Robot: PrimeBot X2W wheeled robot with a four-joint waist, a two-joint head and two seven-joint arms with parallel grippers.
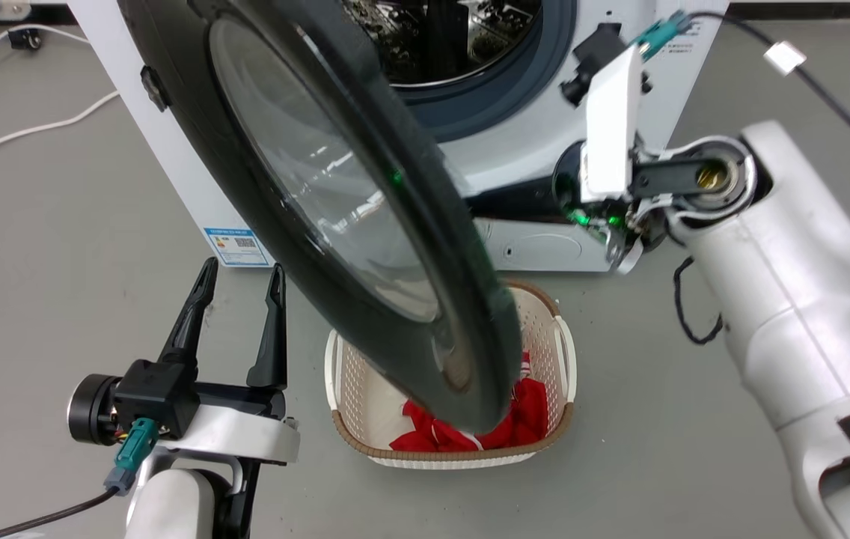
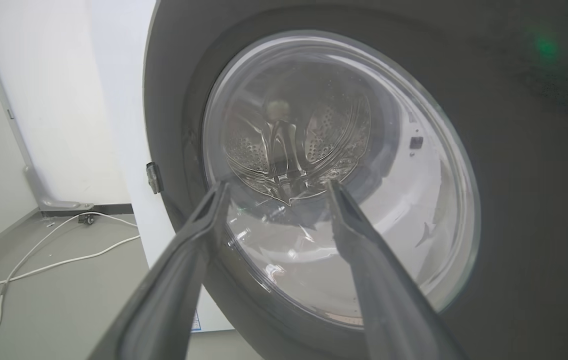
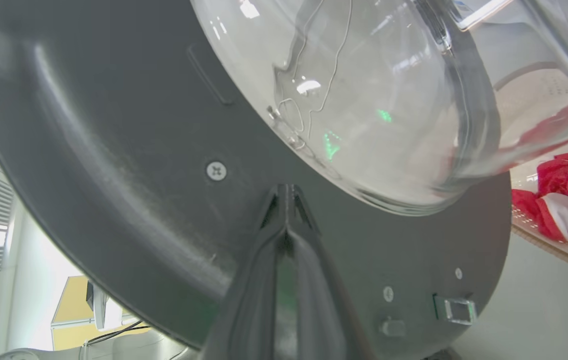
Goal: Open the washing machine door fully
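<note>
So the washing machine door (image 1: 462, 284) is hanging well out from the washing machine (image 1: 522, 153). It's hinged on the machine's left side and swung far enough that the steel drum (image 1: 440, 37) and the blue-grey gasket (image 1: 500, 105) are in plain sight at the machine's mouth. It's at a slant to the machine's front, not folded flat back against it.

The left gripper (image 1: 243, 266) sits on the floor side, just in front of the machine's lower left corner, close to the little blue label (image 1: 239, 247). Its two fingers are spread wide with nothing between them. In the left wrist view that gripper (image 2: 278, 186) points at the outer face of the door (image 2: 514, 175), and the drum shows through the glass. Whether the tips actually touch the door is hard to call from there.

The right gripper (image 3: 286, 200) is in the gap between the machine's front and the door. Its fingers are pressed together, pinching nothing, and the tips look right up against the door's inner face (image 3: 114, 150), just under the bulging glass bowl (image 3: 389, 100).

A cream laundry basket (image 1: 545, 352) with red clothes (image 1: 522, 419) in it sits on the floor right in front of the machine, below the round flap (image 1: 545, 251).
</note>
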